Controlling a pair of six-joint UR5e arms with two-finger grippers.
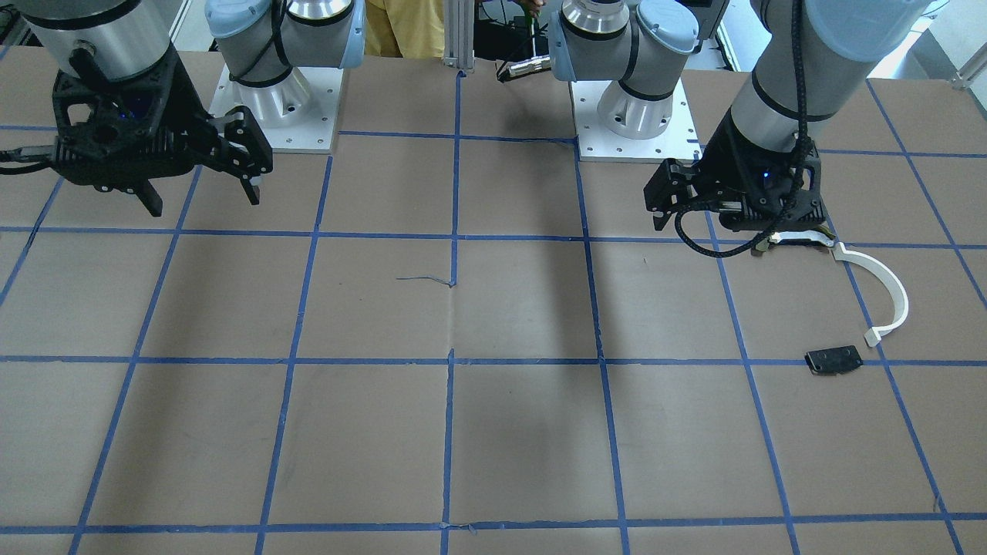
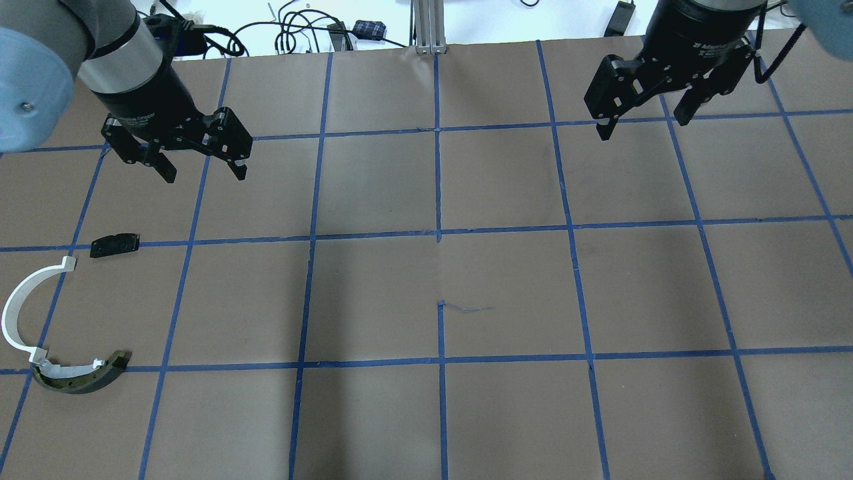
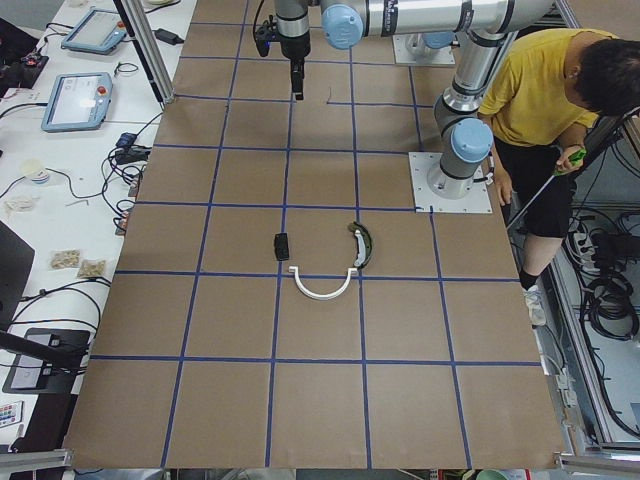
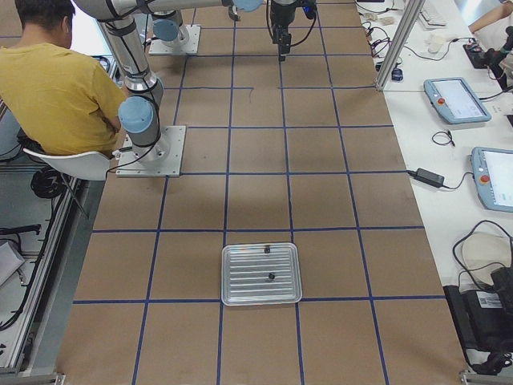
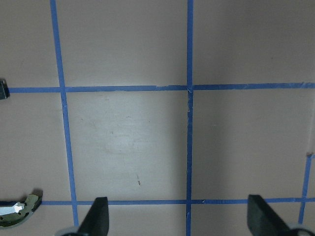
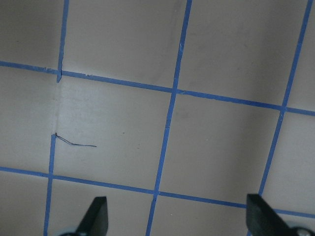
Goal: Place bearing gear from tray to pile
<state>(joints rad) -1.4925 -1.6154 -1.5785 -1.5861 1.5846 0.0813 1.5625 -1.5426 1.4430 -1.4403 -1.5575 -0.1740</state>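
Observation:
The pile lies on the table's left side: a thin white curved strip (image 2: 20, 310), a dark-and-tan curved metal piece (image 2: 80, 377) and a small flat black block (image 2: 114, 245). It also shows in the exterior left view (image 3: 322, 288). The silver tray (image 4: 240, 293) shows only in the exterior right view. Two small dark parts lie in it, too small to name. My left gripper (image 2: 200, 170) is open and empty above the table, beyond the black block. My right gripper (image 2: 643, 130) is open and empty at the far right. Both wrist views show spread fingertips (image 5: 98, 216) (image 6: 96, 216) over bare paper.
Brown paper with a blue tape grid covers the table. Both arm bases (image 1: 274, 100) (image 1: 632, 116) stand at the robot's edge. A person in a yellow shirt (image 3: 540, 90) sits behind them. An aluminium post (image 2: 430, 27) and cables are at the far edge.

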